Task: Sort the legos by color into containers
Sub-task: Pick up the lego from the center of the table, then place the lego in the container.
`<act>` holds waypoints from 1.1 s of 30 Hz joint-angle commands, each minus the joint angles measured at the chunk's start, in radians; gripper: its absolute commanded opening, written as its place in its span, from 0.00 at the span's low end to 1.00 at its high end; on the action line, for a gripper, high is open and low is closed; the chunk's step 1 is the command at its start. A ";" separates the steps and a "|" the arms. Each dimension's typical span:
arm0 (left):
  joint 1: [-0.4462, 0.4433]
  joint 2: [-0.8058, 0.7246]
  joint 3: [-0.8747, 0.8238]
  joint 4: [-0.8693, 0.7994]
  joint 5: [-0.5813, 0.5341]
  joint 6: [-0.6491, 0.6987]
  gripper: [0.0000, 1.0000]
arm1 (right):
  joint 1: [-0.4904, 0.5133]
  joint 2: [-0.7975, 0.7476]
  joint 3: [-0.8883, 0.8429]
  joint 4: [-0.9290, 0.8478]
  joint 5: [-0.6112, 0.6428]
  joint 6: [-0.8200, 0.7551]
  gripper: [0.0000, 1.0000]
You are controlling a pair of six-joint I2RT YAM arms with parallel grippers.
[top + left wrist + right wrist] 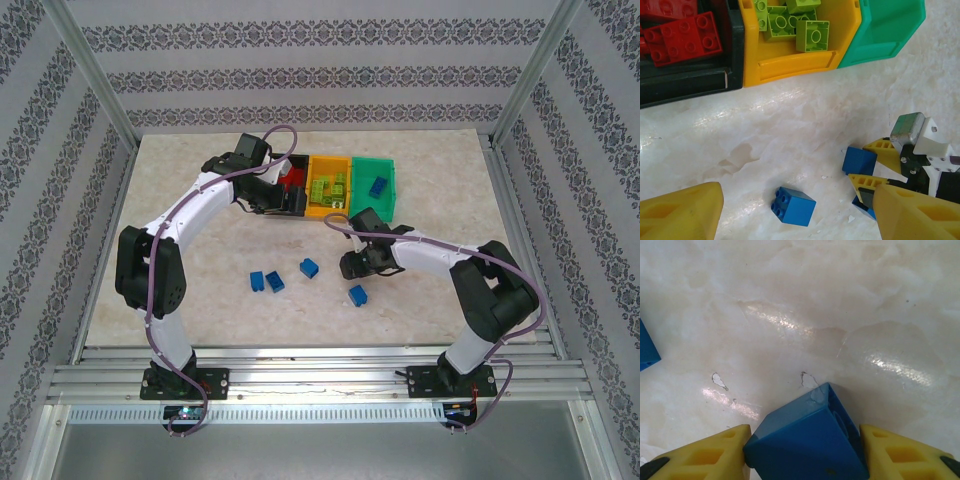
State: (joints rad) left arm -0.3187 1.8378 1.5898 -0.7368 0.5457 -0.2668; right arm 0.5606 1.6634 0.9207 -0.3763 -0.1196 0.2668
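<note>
Yellow fingers of the right gripper (802,435) sit nearest the lens, clamped on a blue lego (810,445).
- One pad presses each side, at a corner or edge.
- Brick sits cocked, one corner raised, just over the marbled table (790,315).

Top view:
- Green bin (392,190) lies at 12 to 1 o'clock from the right gripper and already holds one blue brick. It is likely where blue goes.
- Orange bin (318,205) holds lime legos (332,187). Black bin (297,208) holds red legos (292,180).
- One colour per bin; only blue remains out.
- Loose blue legos (266,281): a pair and a single at 9 o'clock of the right gripper, one at 6 o'clock.

Left wrist view:
- Left gripper (797,190) is spread wide with nothing held, hovering before the bins.
- A loose blue brick below it looks like its next pick.
</note>
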 commanded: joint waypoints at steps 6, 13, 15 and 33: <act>0.004 0.010 0.011 0.000 0.020 -0.009 0.79 | -0.058 -0.079 0.065 0.016 -0.026 0.017 0.48; -0.001 0.006 0.004 0.005 0.007 -0.008 0.79 | -0.157 -0.069 0.185 0.029 -0.045 0.000 0.50; -0.003 0.006 0.001 0.010 0.004 -0.009 0.79 | -0.188 -0.040 0.244 0.015 -0.042 -0.006 0.50; -0.111 0.144 0.164 -0.263 -0.201 0.122 0.79 | -0.305 0.220 0.534 0.033 -0.140 -0.019 0.64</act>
State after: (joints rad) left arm -0.3843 1.9713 1.7115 -0.9039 0.4145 -0.2077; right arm 0.2474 1.9038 1.4849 -0.3599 -0.2123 0.2546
